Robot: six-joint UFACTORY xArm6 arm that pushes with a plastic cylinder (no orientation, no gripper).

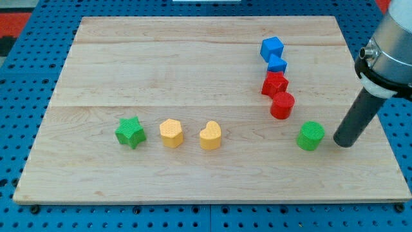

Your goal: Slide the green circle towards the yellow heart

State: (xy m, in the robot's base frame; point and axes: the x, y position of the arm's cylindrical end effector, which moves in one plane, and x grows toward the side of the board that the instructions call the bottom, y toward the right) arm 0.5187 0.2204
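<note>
The green circle (311,136) sits on the wooden board at the view's right. The yellow heart (210,136) lies left of it, near the board's middle bottom, with a wide gap between them. My tip (344,142) rests on the board just right of the green circle, a small gap apart from it.
A yellow hexagon (171,133) and a green star (131,133) lie left of the heart. A red cylinder (282,105), a red star (274,84) and two blue blocks (272,48) (277,64) form a column above the green circle. The board's right edge (386,138) is near my tip.
</note>
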